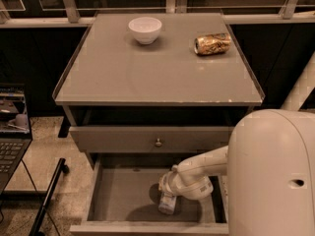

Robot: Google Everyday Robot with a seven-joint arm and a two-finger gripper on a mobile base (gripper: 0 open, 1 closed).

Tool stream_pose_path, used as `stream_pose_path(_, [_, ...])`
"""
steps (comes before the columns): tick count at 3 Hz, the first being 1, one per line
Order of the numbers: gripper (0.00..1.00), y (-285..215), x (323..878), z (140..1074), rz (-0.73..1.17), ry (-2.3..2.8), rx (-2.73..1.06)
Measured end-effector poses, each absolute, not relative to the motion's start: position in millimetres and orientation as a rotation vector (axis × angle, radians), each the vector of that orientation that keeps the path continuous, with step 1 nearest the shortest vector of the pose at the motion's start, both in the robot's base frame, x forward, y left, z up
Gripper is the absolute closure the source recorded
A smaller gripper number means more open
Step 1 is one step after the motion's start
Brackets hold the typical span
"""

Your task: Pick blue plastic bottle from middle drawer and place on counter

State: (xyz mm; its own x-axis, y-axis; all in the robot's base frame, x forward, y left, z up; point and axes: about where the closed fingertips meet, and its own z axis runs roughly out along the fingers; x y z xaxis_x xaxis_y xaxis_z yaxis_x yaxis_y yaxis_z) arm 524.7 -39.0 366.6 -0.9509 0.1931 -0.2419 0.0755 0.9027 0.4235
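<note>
The blue plastic bottle (166, 205) shows as a small pale blue-white shape in the open middle drawer (120, 198), near its front and right of centre. My gripper (170, 194) is down inside the drawer, right on top of the bottle, at the end of the white arm that reaches in from the right. The wrist hides the bottle's upper part and its cap. The counter (162, 70) is the grey cabinet top above.
A white bowl (145, 29) and a crushed gold can (212, 43) sit at the back of the counter. A shut drawer front with a round knob (158, 142) overhangs the open drawer. A laptop (11, 132) stands at the left. The robot's white body (275, 176) fills the right foreground.
</note>
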Motion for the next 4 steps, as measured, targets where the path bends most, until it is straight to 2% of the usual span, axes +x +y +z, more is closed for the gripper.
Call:
stream_pose_path(1, [1.00,-39,525,367,0.605,2.788,0.201])
stream_pose_path(3, [1.00,-39,525,371,0.605,2.788,0.201])
stream_pose_path(4, [1.00,-47,533,401,0.695,2.713,0.043])
